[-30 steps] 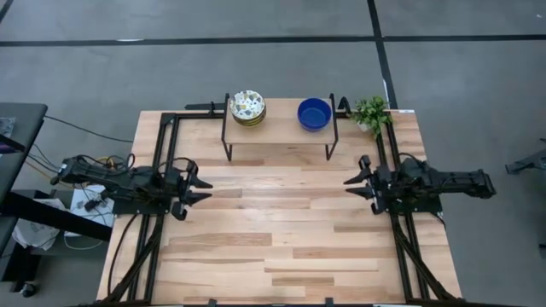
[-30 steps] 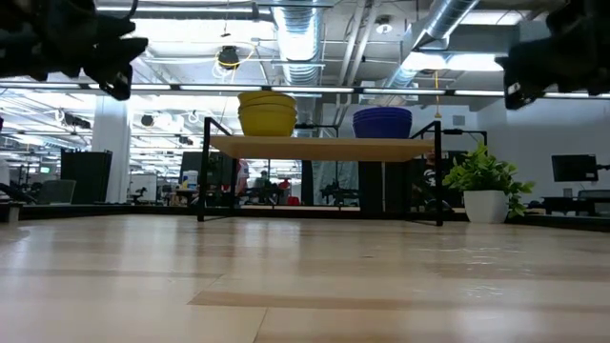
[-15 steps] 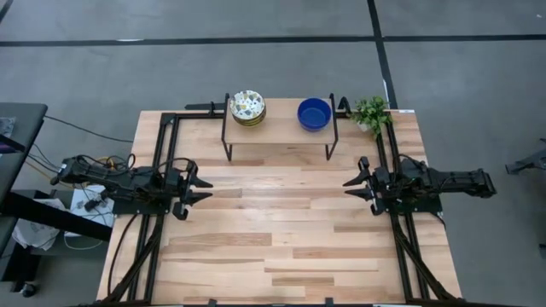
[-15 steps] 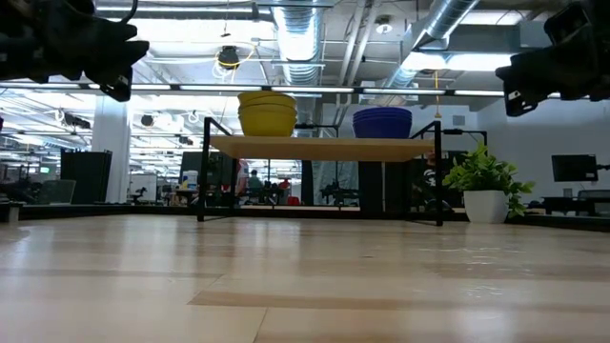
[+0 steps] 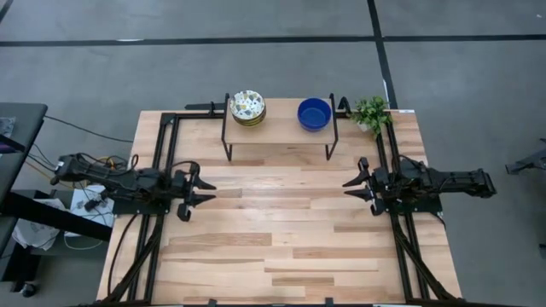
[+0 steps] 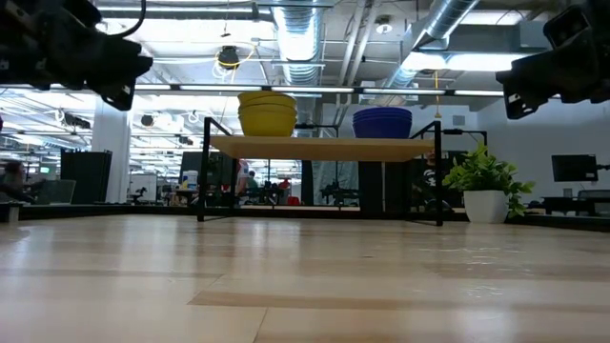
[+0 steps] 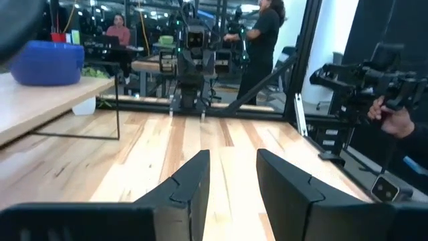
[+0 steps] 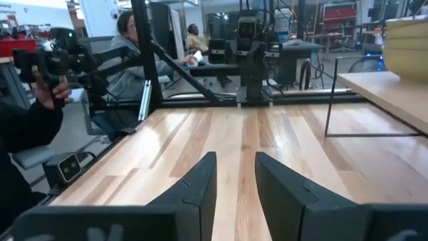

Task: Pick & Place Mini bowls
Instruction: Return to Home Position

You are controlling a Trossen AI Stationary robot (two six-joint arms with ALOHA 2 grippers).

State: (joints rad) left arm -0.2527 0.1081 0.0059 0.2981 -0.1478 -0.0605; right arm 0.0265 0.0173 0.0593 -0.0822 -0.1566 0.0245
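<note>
**Bowls all shelved, arms off to either side**

From where I stand the sorting looks finished. Every one of the mini bowls I can see is up on the shelf (image 5: 280, 125): the white patterned bowls (image 5: 248, 107) in a stack at its left end, the blue bowls (image 5: 314, 113) in a stack at its right end. From table level the patterned ones show their yellow outsides. No bowl lies on the wooden table (image 5: 281, 247) in front of the shelf, so I'd judge that nothing is left but parking the arms.

The left gripper (image 5: 209, 193) hangs in front of the shelf and off past its left end. Its fingers are spread and there is nothing between them. The right gripper (image 5: 347, 188) mirrors it off the shelf's right end, also spread and empty. The two face each other across the bare boards. A small potted plant (image 5: 371, 112) sits just beyond the shelf's right end, untouched.

Compared with a second ago, the left gripper has crept a little inward, toward the space in front of the shelf. The right one has barely shifted. Both stacks are exactly as they were.
</note>
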